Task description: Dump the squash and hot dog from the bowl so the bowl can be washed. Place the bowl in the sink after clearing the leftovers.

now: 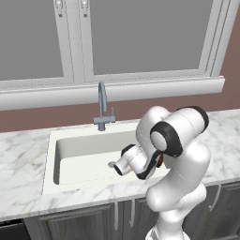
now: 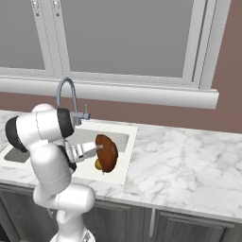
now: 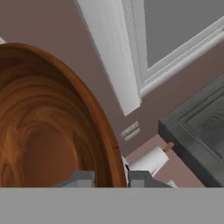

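I see my tool (image 3: pixel 111 178) clamped on the rim of the glossy, wood-grained bowl (image 2: pixel 107 152), tipped on edge above the white sink (image 2: pixel 124 130). At the bowl's 7 o'clock sits the yellow squash (image 2: pixel 98 165), inside the basin.

Both base views face the sink (image 1: pixel 84 154) from the front; hand view sits close.

The hand (image 2: pixel 98 149) gripped the rim of the bowl (image 2: pixel 107 152), holding it tipped on edge over the right end of the sink (image 2: pixel 127 150). A yellow squash (image 2: pixel 98 164) showed just below the bowl's lower edge. The grey faucet (image 2: pixel 68 97) stood behind, and the marble bench (image 2: pixel 184 165) stretched away to the right.
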